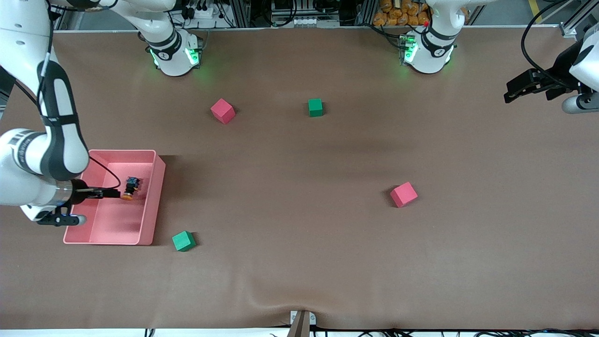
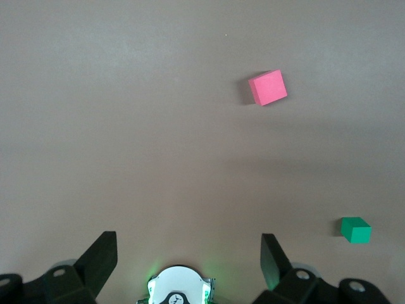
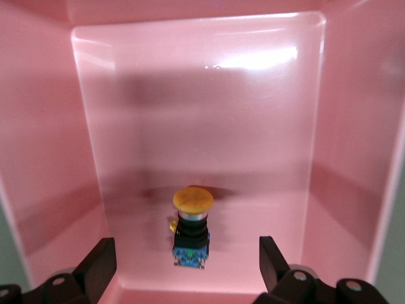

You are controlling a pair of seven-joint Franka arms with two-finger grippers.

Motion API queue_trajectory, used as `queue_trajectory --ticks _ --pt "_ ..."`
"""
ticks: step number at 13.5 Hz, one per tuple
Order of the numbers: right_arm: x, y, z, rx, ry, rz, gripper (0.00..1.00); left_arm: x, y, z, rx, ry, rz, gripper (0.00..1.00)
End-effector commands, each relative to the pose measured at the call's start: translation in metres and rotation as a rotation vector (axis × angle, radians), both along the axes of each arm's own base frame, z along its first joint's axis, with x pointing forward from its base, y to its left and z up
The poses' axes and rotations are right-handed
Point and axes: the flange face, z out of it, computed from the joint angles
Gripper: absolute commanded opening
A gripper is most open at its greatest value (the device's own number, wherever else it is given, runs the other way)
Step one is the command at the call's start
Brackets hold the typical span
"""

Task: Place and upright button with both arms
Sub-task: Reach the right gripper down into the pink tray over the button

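One button (image 3: 192, 227), glossy round orange cap on black cylinder, lies in the smooth pink rectangular bin (image 1: 152, 196) near the worktop's right-arm edge. Right tool (image 1: 113, 192) wide over it; left tool (image 2: 188, 261) wide, waiting. Four matte cubes.

Right arm bent low at its own end of the desk, right tool (image 1: 111, 192) pointing down, fingers (image 3: 98, 266) spread wide. Left arm waiting, raised at its own end, left tool (image 1: 514, 91) up in the air, fingers (image 2: 101, 256) apart.
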Motion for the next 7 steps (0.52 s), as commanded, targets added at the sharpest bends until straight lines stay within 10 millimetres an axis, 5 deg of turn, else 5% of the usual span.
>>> queue_trajectory --ticks 1,7 --pt "-0.001 0.0 -0.029 0.031 0.0 -0.017 1.0 -0.001 0.003 0.001 0.014 -0.004 -0.005 1.0" --pt "-0.016 0.01 -0.079 0.005 -0.03 0.011 1.0 -0.001 0.003 -0.001 0.014 -0.003 -0.005 1.0"
